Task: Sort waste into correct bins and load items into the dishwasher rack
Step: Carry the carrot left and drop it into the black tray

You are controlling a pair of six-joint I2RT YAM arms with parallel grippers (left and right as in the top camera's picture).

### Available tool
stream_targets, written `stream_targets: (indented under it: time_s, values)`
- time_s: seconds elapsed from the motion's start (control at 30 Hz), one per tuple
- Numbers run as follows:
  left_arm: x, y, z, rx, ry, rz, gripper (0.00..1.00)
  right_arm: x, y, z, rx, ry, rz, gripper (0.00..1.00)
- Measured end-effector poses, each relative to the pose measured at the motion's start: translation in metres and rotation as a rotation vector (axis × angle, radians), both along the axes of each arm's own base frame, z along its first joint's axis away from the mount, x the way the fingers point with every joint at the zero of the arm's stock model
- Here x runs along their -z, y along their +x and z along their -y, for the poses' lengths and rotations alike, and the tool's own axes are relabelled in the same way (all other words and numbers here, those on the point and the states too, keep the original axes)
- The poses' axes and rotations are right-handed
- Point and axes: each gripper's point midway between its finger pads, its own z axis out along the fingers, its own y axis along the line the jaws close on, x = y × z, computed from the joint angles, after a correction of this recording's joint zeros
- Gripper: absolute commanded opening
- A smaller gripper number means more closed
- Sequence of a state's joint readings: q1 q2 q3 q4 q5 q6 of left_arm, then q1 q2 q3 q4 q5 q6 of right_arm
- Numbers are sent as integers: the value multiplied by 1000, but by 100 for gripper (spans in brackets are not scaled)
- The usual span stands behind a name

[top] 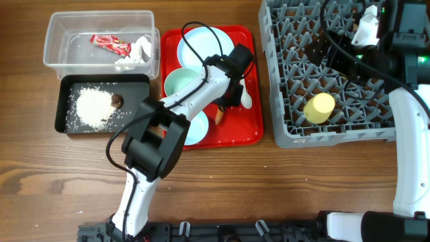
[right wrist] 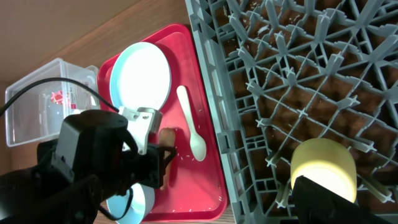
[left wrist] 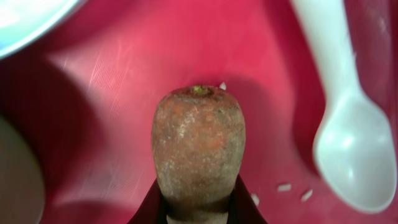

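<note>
Carrot [left wrist: 199,143] clamped in left gripper [left wrist: 199,211] above red tray [left wrist: 124,112], white spoon [left wrist: 351,155] lying beside.

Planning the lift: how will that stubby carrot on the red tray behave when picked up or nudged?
The carrot looks solid and thick, so probably stiff, not floppy. Its rounded sides suggest it may roll if nudged on the smooth red tray. Its matte, rough skin likely gives the left end effector fair purchase.
</note>
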State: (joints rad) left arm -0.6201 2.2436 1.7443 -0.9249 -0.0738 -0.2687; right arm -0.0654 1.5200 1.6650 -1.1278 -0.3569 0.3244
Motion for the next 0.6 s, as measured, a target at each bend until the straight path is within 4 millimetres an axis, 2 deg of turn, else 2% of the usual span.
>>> stream_targets:
  time_s: [0.1, 0.17, 0.2, 0.23, 0.3, 0.33, 0.37, 0.43, 0.5, 0.53, 0.6]
  values:
    - [-29, 4, 2, -1, -19, 26, 4, 0, 0, 0, 0, 0, 1, 100]
    - [-79, 17, 3, -19, -80, 105, 12, 0, 0, 0, 0, 0, 2, 100]
    - [-110, 24, -4, -48, -115, 156, 12, 0, 0, 0, 0, 0, 2, 100]
    - [-141, 30, -19, -99, -148, 203, 11, 0, 1, 0, 0, 0, 3, 100]
    - [-180, 37, -54, -217, -181, 261, 4, 0, 1, 0, 0, -1, 3, 100]
    - [-197, 40, -81, -301, -190, 282, 4, 0, 1, 0, 1, -1, 3, 100]
    - [-210, 45, -117, -425, -194, 301, 5, 0, 1, 0, 1, -2, 3, 100]
    - [-213, 53, -174, -646, -192, 302, 7, 0, 1, 0, 1, -2, 3, 100]
    - [-202, 55, -227, -878, -180, 272, 8, -1, 1, 1, 1, -3, 6, 100]
    - [-189, 55, -268, -1057, -166, 246, 7, -1, 1, 1, 1, -3, 6, 100]
    - [-171, 50, -302, -1220, -154, 215, 5, -1, 1, 1, 1, -3, 6, 100]
